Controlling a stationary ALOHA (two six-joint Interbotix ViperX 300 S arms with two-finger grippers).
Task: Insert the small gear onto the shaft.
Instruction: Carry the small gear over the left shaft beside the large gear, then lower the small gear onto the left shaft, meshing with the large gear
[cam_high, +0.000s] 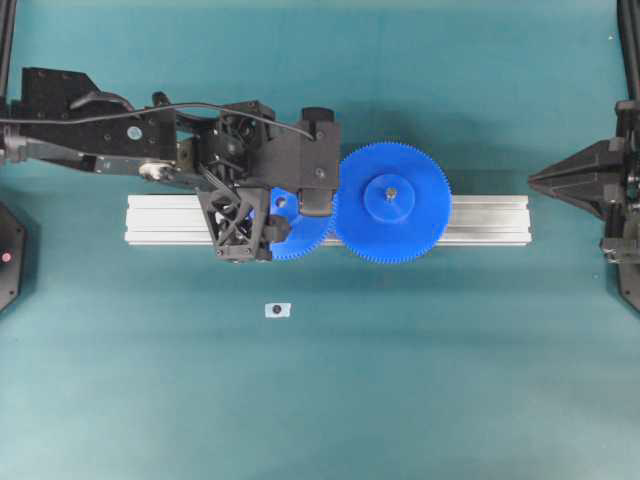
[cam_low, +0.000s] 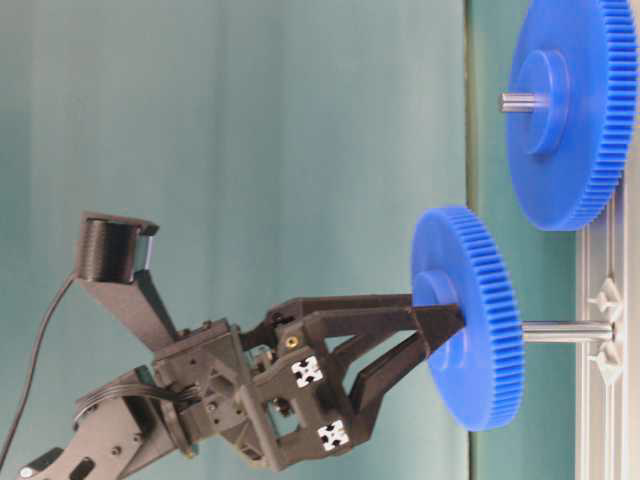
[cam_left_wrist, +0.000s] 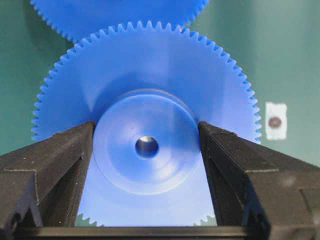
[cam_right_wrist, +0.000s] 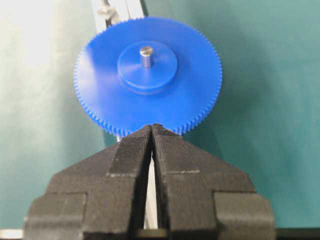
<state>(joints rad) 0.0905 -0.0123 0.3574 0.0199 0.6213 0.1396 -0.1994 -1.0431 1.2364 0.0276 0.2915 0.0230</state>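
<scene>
The small gear is a bright blue toothed disc with a raised hub. It is held at the tip of the shaft, a thin grey pin standing out from the rail. The pin's end does not show in the gear's centre hole. My left gripper is shut on the hub, one finger touching each side. In the overhead view the gripper covers much of the gear. My right gripper is shut and holds nothing, far off at the right.
A larger blue gear sits on its own pin right beside the small one, teeth close together. Both pins stand on a long grooved aluminium rail. A small white tag with a dark dot lies on the green mat nearer the front.
</scene>
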